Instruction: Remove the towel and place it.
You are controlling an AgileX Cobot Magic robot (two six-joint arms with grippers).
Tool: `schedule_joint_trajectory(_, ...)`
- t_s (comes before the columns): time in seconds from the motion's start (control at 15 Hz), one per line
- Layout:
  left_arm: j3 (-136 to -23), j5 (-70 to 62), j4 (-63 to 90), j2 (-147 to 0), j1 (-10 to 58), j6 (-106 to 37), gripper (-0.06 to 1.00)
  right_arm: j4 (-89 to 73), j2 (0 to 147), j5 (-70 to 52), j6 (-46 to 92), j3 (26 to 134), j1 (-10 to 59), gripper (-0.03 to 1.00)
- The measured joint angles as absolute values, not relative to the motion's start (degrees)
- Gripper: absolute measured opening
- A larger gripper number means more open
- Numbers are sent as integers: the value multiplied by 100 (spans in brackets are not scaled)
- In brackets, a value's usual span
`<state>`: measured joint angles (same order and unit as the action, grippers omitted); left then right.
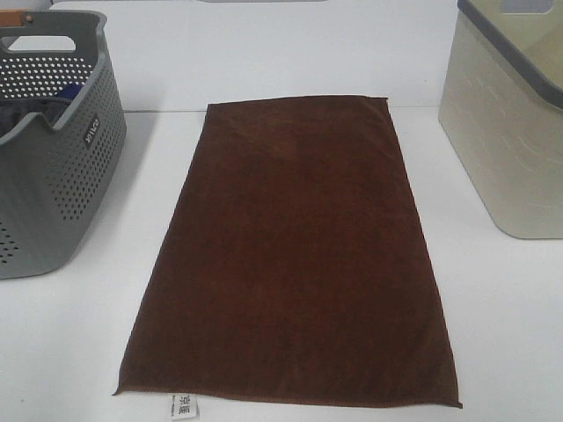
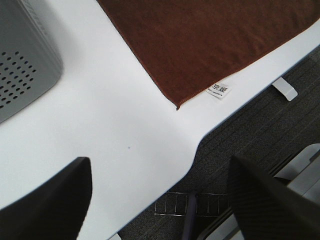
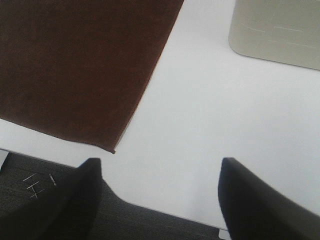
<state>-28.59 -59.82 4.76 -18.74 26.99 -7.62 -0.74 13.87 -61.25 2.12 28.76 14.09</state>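
The dark brown towel [image 1: 295, 255] lies flat and spread out on the white table [image 1: 493, 334], with its small white tag [image 1: 185, 403] on the near short edge. In the left wrist view the towel [image 2: 200, 45] and its tag [image 2: 218, 90] show beyond my left gripper [image 2: 160, 200], which is open and empty above the table's front edge. In the right wrist view the towel's near right corner [image 3: 75, 65] lies beside my right gripper [image 3: 157, 195], also open and empty. Neither gripper shows in the high view.
A grey perforated basket [image 1: 53, 149] with grey and blue fabric inside stands at the left, also in the left wrist view [image 2: 25, 60]. A beige bin [image 1: 510, 132] stands at the right, also in the right wrist view [image 3: 275, 30]. Dark floor lies beyond the table's front edge.
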Motion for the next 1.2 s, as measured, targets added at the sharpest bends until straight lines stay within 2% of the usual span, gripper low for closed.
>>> schedule_joint_trajectory(0.53, -2859, -5982, 476, -1874, 2653, -762, 72, -74, 1387, -6125, 212, 2876, 1409, 64)
schedule_joint_trajectory(0.73, -2859, -5982, 481, -1874, 1965, -762, 72, -74, 1387, -6125, 212, 2876, 1387, 64)
schedule_joint_trajectory(1.0, -2859, -5982, 481, -1828, 596, -762, 72, -80, 1255, -6119, 212, 2876, 676, 64)
schedule_joint_trajectory(1.2, -2859, -5987, 476, -1255, 252, -762, 72, -80, 642, -6119, 212, 2876, 109, 64)
